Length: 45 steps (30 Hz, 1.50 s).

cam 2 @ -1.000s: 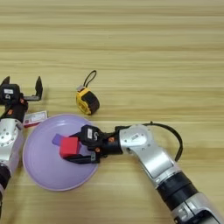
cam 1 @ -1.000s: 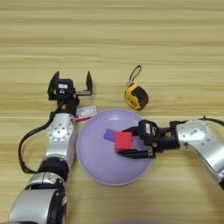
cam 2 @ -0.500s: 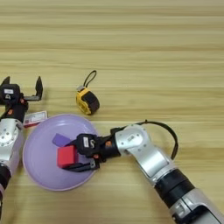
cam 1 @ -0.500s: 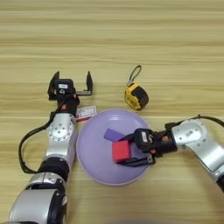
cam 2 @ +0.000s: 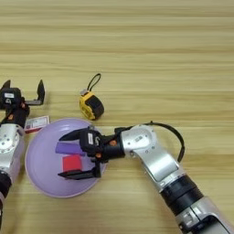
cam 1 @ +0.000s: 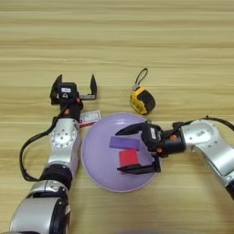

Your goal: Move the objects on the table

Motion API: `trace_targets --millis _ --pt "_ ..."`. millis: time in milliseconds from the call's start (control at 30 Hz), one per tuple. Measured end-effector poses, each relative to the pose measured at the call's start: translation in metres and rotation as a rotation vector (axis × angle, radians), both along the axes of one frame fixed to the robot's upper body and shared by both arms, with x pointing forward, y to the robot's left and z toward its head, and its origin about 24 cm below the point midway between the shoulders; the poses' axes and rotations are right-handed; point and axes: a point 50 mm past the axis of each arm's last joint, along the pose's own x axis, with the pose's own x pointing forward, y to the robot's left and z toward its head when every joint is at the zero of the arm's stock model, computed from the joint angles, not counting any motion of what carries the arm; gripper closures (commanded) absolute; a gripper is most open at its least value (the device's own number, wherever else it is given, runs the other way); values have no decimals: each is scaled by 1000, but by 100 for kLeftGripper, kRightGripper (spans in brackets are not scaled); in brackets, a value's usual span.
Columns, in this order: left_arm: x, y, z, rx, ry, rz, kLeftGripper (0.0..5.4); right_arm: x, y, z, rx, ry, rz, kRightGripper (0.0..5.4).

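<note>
The broad light-wood worktop [cam 1: 183, 41] with horizontal plank grain fills both views and carries everything else. Near its front lies the round lavender plate [cam 1: 93, 157], by far the biggest of the objects. The right arm reaches in from the right side, its silver forearm lying low over the wood, and the right tool [cam 1: 130, 150] is over the plate's right half with its two black fingers spread wide: one finger points left above the far part of the plate, the other lies near the plate's front edge, and neither grips anything. The left arm comes up along the left edge of the plate, and the left tool [cam 1: 74, 87] is held just above the worktop beyond the plate's upper-left rim, its two black fingers standing apart and empty. A yellow-and-black tape measure [cam 1: 142, 100] with a black wrist loop rests on the wood just past the plate's far rim. Inside the plate, the flat purple rectangular block [cam 1: 124, 143] lies just beyond the small red cube [cam 1: 128, 158], both between the right tool's open fingers. The small white card with a red label [cam 1: 89, 117] lies on the worktop at the plate's upper-left rim, beside the left forearm.
</note>
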Motion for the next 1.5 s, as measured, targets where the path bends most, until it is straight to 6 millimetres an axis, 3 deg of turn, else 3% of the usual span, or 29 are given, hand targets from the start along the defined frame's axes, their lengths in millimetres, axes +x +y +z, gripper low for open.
trace_targets --millis 133,633,1167,1500 --pt "0 -2 0 1 1 -4 0 2 -6 6 15 0 -14 2" --pt "1 -10 -1 -18 5 -7 0 10 -41 -9 -285 99 -69 2" --pt "2 -12 4 -18 -13 -8 0 13 -36 -6 -441 80 -40 2" --pt "2 -15 4 -22 -15 -12 0 13 -57 -5 -574 71 -33 2"
